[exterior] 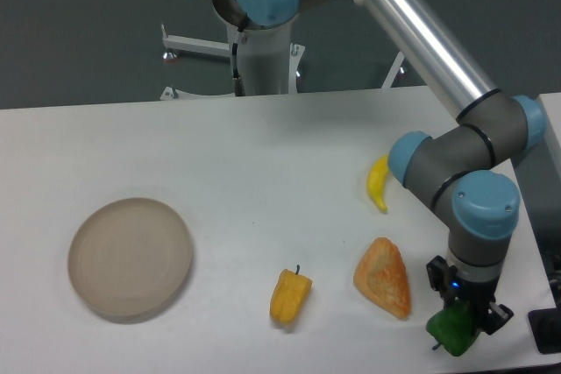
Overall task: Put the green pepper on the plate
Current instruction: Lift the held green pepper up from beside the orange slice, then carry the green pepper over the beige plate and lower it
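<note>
The green pepper [452, 330] is glossy and bright green, near the table's front right edge. My gripper [462, 320] points down at a slight tilt and is shut on the green pepper, its dark fingers either side of it. The pepper hangs clear above the table. The plate [131, 257], round, beige and shallow, lies far off at the front left with nothing on it.
An orange-yellow wedge-shaped food item [384, 276] lies just left of the gripper. A yellow-orange pepper [290, 295] sits at the front centre and a yellow banana-like piece [378, 182] lies behind the wedge. A dark object [545, 331] is at the right edge.
</note>
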Robot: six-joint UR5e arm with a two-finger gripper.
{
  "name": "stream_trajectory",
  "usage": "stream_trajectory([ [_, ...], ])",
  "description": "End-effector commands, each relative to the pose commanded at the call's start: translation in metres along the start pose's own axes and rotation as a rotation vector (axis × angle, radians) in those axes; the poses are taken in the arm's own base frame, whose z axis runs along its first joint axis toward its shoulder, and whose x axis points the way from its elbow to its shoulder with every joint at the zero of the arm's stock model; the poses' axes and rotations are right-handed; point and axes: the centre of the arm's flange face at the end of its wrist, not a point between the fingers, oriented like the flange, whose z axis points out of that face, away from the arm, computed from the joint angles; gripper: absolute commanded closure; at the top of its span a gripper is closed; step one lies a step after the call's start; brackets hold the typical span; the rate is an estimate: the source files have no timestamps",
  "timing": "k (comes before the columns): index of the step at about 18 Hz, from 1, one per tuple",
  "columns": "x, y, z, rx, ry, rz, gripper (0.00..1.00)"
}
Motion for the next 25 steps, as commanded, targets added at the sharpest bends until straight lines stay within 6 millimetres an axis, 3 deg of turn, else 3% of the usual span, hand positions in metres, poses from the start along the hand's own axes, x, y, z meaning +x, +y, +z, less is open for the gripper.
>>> stream_trajectory([
  [6,0.052,-0.022,-0.056,0.024,0.095,-0.072,0.71],
  [10,0.1,-0.035,-0.099,0.113,0.169,-0.199,0.71],
  [16,0.177,-0.092,-0.151,0.127,0.198,-0.296,0.7],
  [20,0.229,-0.138,-0.159,0.107,0.229,-0.386,0.7],
  [25,0.285,-0.183,-0.138,0.117,0.241,-0.449,0.7],
])
